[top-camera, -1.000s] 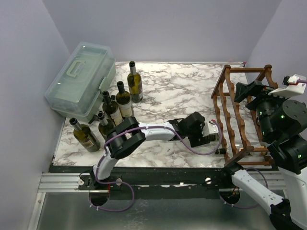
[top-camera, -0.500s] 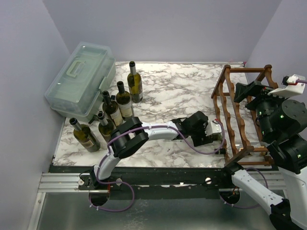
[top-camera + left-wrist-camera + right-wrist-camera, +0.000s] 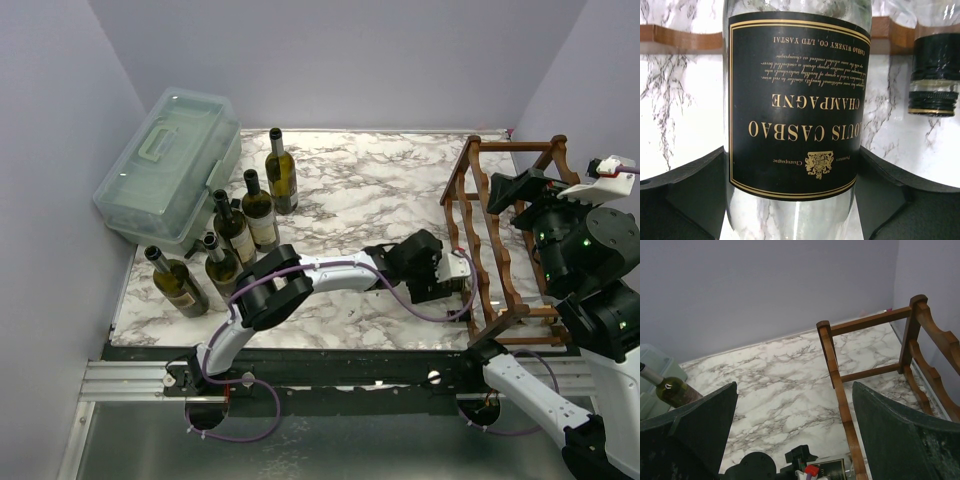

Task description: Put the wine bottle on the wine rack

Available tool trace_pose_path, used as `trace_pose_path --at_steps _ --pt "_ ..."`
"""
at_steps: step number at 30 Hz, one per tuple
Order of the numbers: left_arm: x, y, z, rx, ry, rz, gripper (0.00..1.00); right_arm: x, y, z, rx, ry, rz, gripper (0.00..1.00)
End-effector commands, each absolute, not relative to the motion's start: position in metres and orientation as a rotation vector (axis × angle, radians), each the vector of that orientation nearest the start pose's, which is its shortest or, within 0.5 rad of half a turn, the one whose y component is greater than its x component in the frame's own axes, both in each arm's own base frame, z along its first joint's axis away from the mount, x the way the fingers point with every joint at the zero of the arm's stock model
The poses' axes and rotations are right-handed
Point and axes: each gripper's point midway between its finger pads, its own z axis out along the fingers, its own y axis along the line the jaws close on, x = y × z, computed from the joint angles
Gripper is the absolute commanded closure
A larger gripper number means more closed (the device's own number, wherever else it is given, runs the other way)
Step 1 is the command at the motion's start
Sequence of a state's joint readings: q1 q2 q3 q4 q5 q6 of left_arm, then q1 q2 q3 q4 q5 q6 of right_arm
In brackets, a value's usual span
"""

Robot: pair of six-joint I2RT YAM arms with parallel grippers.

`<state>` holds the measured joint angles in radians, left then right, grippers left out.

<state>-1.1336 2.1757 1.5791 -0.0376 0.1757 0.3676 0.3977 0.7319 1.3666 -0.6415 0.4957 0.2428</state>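
My left gripper (image 3: 438, 280) is shut on a clear glass wine bottle (image 3: 795, 100) with a black and gold label, held lying down low over the marble table. In the top view the bottle (image 3: 455, 270) reaches the near left rail of the reddish-brown wine rack (image 3: 500, 250). The left wrist view shows the black fingers (image 3: 685, 190) on both sides of the bottle and a rack rail (image 3: 685, 37) just beyond. My right gripper (image 3: 512, 190) is open and empty, raised above the rack. In the right wrist view the rack (image 3: 840, 375) lies below it.
A second bottle's black-capped neck (image 3: 935, 75) lies in the rack beside the held bottle. Several green bottles (image 3: 240, 225) stand at the table's left by a translucent plastic lidded box (image 3: 170, 165). Walls close in on the left, back and right.
My left gripper has carried the bottle to the right, from short of the rack to its near left rail. The right arm has not moved.
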Motion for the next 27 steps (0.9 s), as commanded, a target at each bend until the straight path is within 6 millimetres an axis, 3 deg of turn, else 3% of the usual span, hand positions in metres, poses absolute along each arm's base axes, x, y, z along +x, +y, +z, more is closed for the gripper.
trace_pose_path --at_steps 1,8,16,17,21,26,27 --pt "0.225 -0.581 0.125 1.572 1.363 -0.714 1.00 0.230 0.018 0.433 0.247 1.584 0.110 0.00" --pt "0.220 -0.592 0.111 1.602 1.374 -0.743 1.00 0.229 0.018 0.435 0.247 1.582 0.115 0.00" --pt "0.225 -0.605 0.104 1.611 1.363 -0.741 0.87 0.230 0.020 0.438 0.244 1.583 0.123 0.00" --pt "0.226 -0.606 0.103 1.613 1.359 -0.738 0.82 0.231 0.021 0.438 0.242 1.584 0.125 0.00" --pt "0.228 -0.605 0.098 1.616 1.393 -0.723 0.47 0.231 0.023 0.438 0.238 1.586 0.134 0.00" --pt "0.224 -0.597 0.093 1.644 1.425 -0.718 0.22 0.233 0.024 0.438 0.237 1.590 0.138 0.00" --pt "0.224 -0.595 0.093 1.648 1.430 -0.717 0.03 0.233 0.024 0.438 0.238 1.588 0.141 0.00"
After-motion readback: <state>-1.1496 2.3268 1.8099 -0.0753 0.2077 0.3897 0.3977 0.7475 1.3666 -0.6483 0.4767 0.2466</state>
